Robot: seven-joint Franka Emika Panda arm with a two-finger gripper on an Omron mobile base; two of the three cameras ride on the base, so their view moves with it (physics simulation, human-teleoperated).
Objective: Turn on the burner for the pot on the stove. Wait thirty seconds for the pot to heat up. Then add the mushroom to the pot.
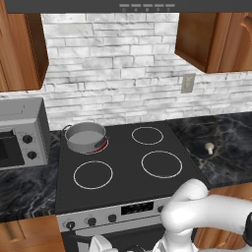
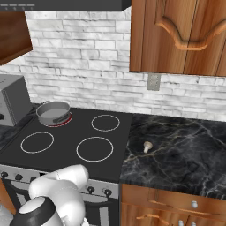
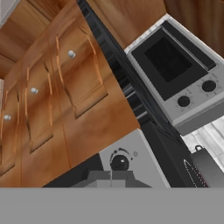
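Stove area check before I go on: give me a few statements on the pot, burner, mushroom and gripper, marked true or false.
1. The pot sits on the back left ring of the stove. True.
2. The mushroom is already inside the pot. False: it lies on the dark counter to the right of the stove, apart from the pot.
3. The burner under the pot shows a red tinge at its rim. True.
4. A second pot stands on the front right ring. False: that ring is bare.
5. In the hand view the gripper is shut, close to a black knob on the silver front panel. True.
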